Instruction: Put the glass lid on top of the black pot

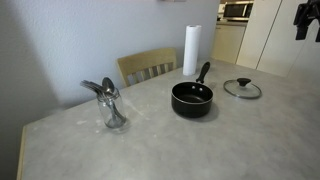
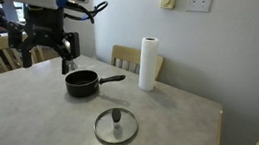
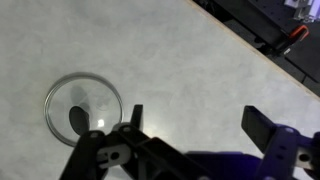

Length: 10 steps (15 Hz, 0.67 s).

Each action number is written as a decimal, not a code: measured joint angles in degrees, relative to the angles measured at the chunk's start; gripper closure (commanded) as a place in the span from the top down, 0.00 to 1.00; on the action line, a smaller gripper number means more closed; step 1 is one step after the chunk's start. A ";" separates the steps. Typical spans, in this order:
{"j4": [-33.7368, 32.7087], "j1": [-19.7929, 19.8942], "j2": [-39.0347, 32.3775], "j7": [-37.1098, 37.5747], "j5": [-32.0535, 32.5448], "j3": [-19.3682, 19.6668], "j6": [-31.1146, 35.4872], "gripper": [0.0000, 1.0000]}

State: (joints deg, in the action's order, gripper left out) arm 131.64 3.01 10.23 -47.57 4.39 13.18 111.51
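The black pot (image 1: 192, 99) stands near the middle of the grey table with its long handle pointing to the far side; it also shows in an exterior view (image 2: 81, 82). The glass lid (image 1: 242, 88) lies flat on the table beside the pot, apart from it, and shows in both exterior views (image 2: 116, 126). In the wrist view the lid (image 3: 83, 108) lies at lower left. My gripper (image 3: 198, 120) is open and empty, high above the table and to one side of the lid. It shows in an exterior view (image 1: 305, 20) at the top edge and in an exterior view (image 2: 42, 49) at the upper left.
A white paper towel roll (image 1: 192, 50) stands behind the pot. A clear glass jar of metal spoons (image 1: 110, 105) stands apart from the pot. A wooden chair (image 1: 148, 66) is at the table's far edge. The table edge (image 3: 262, 60) runs diagonally in the wrist view.
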 measured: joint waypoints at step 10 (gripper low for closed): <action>0.46 0.55 -1.56 0.76 -0.05 -0.44 9.01 1.00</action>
State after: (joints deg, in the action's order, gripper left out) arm 132.10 3.56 8.67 -46.81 4.34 12.74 120.52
